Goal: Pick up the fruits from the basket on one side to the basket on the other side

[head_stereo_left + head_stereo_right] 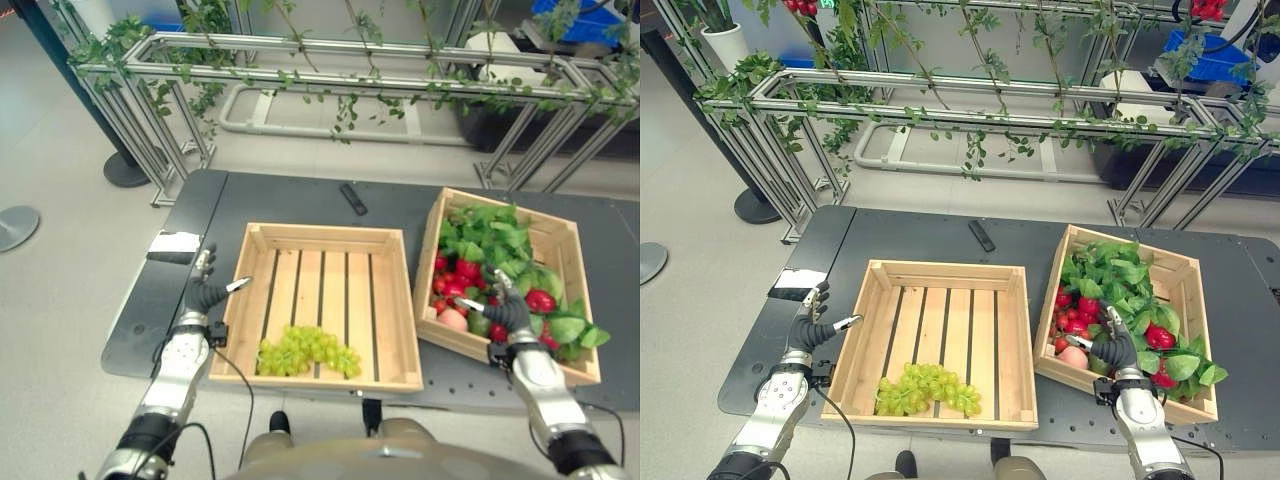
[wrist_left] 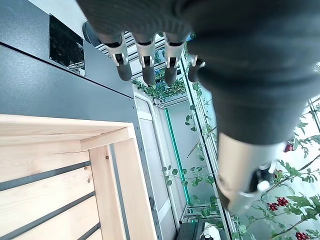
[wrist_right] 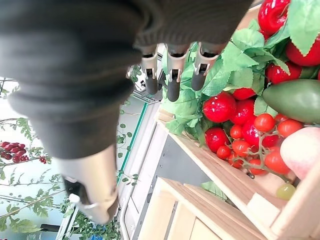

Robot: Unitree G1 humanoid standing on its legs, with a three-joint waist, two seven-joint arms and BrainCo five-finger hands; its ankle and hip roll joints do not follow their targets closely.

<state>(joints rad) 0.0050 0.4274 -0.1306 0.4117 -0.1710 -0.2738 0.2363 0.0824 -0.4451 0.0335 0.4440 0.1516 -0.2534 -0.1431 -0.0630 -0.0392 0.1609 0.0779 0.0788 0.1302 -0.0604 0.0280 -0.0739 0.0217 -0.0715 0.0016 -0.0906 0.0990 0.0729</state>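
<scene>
- Two slatted crates of pale, unfinished wood are sitting side by side on a dark matte table point(image 1: 300, 200), just apart.
- The left crate point(image 1: 318, 236) is lying square and is holding only a bunch of small, round green grapes point(image 1: 305, 350) against its near wall.
- The right crate point(image 1: 556, 238), turned slightly, is brimming with glossy red fruits point(image 1: 455, 278), a smooth peach point(image 1: 452, 319), a vine of small tomatoes point(image 3: 260, 145) and broad, crinkled green leaves point(image 1: 490, 235).
- The left hand point(image 1: 208, 290) is hovering beside the left crate's outer wall, fingers relaxed and empty.
- The right hand point(image 1: 508, 312) is hanging over the fruit in the right crate, fingers loosely spread, gripping nothing.
- A slim black remote-like bar point(image 1: 352, 198) is lying on the table behind the crates.
- Behind the table, a silver metal frame point(image 1: 350, 80) is carrying trailing leafy vines over a pale, smooth floor point(image 1: 60, 260).
</scene>
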